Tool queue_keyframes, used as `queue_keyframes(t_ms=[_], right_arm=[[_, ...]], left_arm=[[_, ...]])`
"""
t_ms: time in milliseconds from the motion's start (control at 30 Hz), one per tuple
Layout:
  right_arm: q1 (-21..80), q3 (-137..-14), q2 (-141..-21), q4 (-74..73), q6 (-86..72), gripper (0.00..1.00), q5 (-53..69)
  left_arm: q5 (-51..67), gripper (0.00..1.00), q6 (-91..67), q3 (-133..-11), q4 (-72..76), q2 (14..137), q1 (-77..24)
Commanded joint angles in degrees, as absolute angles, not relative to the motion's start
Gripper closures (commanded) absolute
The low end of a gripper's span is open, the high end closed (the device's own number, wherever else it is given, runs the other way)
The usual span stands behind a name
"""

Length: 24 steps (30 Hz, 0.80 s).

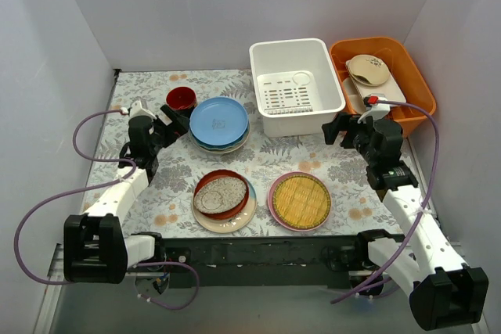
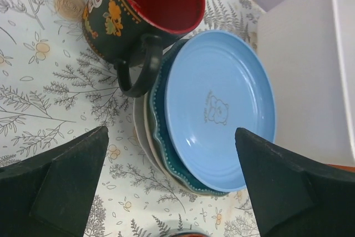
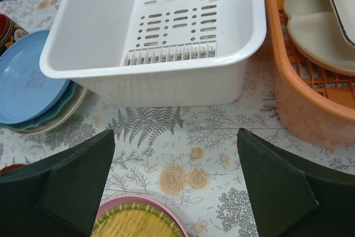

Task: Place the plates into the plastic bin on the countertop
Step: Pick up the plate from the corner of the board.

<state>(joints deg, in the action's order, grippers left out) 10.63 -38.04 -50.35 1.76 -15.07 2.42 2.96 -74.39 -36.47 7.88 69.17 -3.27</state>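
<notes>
- The blue-topped plate stack (image 1: 219, 123) sits on the table (image 1: 168, 185), just left of the empty plastic bin (image 1: 301, 124).
- The left claw (image 1: 177, 123), spread and empty, faces the stack: judged the approach step, with a rim grip needed next.
- The right claw (image 1: 338, 131) is spread and empty beside the bin.

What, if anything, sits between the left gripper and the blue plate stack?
Nothing visible does. The left gripper is open, facing the light blue plate on top of its stack. The dark-red cup stands beside the stack, handle close against its rim, off the direct line.
</notes>
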Motion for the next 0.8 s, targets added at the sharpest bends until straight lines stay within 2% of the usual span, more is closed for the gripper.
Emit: queue_keyframes(t_ms=[0, 267, 500, 767], right_arm=[[10.81, -42.19, -48.78, -4.48, -15.64, 0.02, 5.8], [10.72, -43.15, -46.5, -6.85, -15.82, 0.02, 7.21], [10.81, -44.3, -46.84, -10.28, -15.91, 0.02, 7.99], [10.81, -44.21, -47.9, -14.58, -15.82, 0.06, 13.36]], left_arm=[[8.52, 0.02, -73.48, -37.7, 7.29, 64.6, -2.46], [12.3, 0.02, -71.28, -41.57, 2.38, 63.19, -2.46], [21.26, 0.02, -69.43, -42.89, 1.41, 63.72, -2.46], [30.49, 0.02, -67.33, -43.5, 0.53, 61.88, -2.46]])
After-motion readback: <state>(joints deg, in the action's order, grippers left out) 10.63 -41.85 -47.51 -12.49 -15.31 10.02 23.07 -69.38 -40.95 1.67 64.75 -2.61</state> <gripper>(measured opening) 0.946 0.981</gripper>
